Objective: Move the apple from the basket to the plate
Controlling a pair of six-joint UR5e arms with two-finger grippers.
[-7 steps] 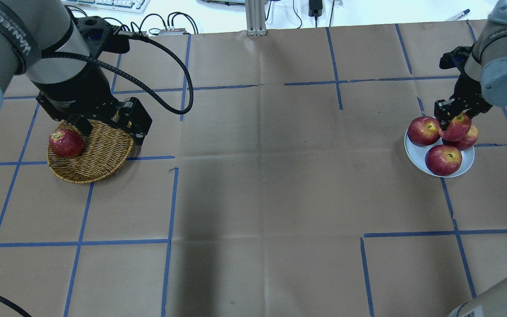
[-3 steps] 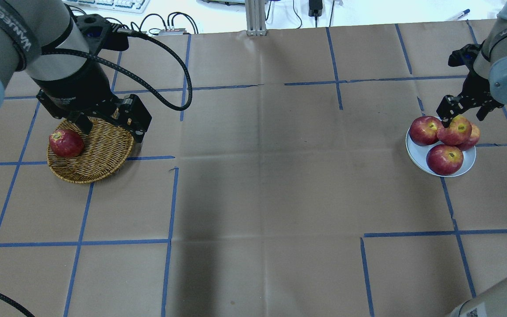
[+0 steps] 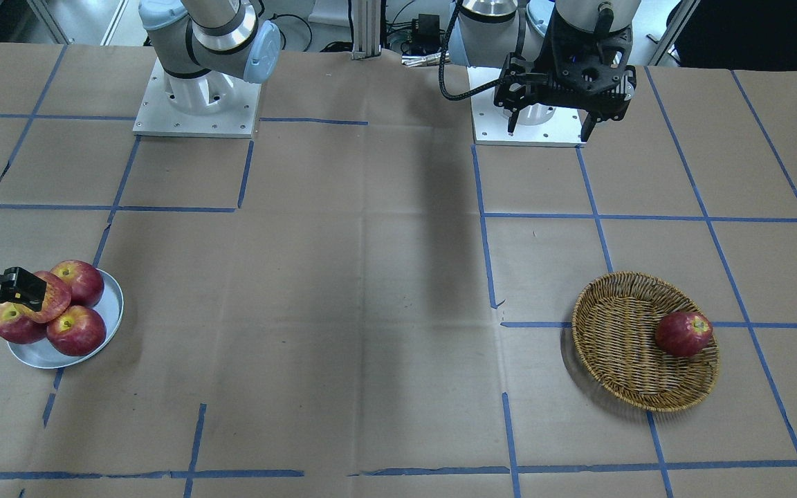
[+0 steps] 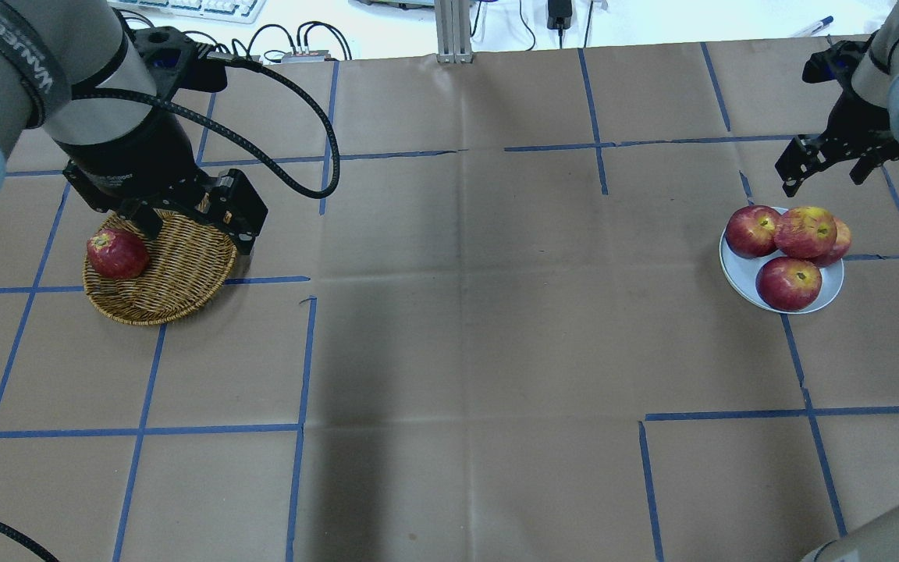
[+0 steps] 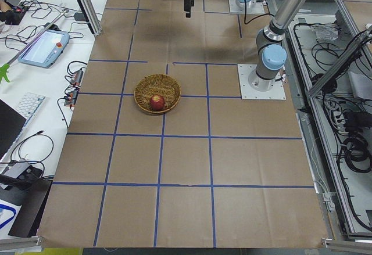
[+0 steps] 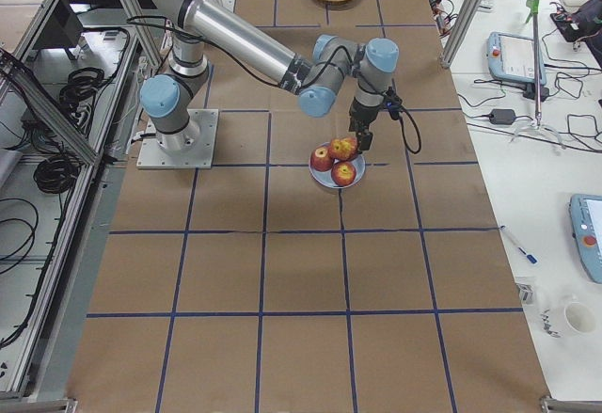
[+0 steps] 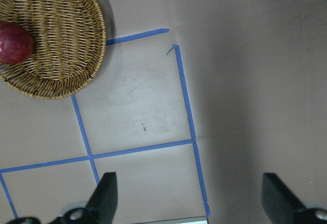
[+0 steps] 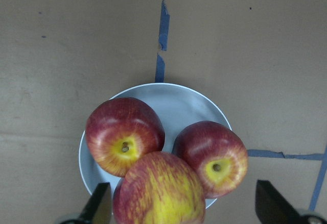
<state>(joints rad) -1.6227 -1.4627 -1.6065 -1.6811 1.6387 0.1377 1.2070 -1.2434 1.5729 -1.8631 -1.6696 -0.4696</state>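
Observation:
The pale yellow-red apple (image 4: 806, 232) lies on top of three dark red apples on the silver plate (image 4: 738, 273) at the right. My right gripper (image 4: 824, 172) is open and empty, raised above and just behind the plate. In the right wrist view the pale apple (image 8: 161, 193) sits between and below my spread fingers (image 8: 99, 203). The wicker basket (image 4: 176, 281) at the left holds one dark red apple (image 4: 116, 254). My left gripper (image 4: 196, 230) is open and empty, high up near its own arm base. The left wrist view shows the basket (image 7: 66, 45) far below.
The table is brown paper with blue tape lines. A metal post (image 4: 453, 31), cables and a keyboard lie beyond the far edge. The two arm bases (image 3: 194, 104) stand at the robot's side of the table.
My right gripper has let go of the pale apple, left it on the pile on the plate, and moved up and back. The left arm has barely moved.

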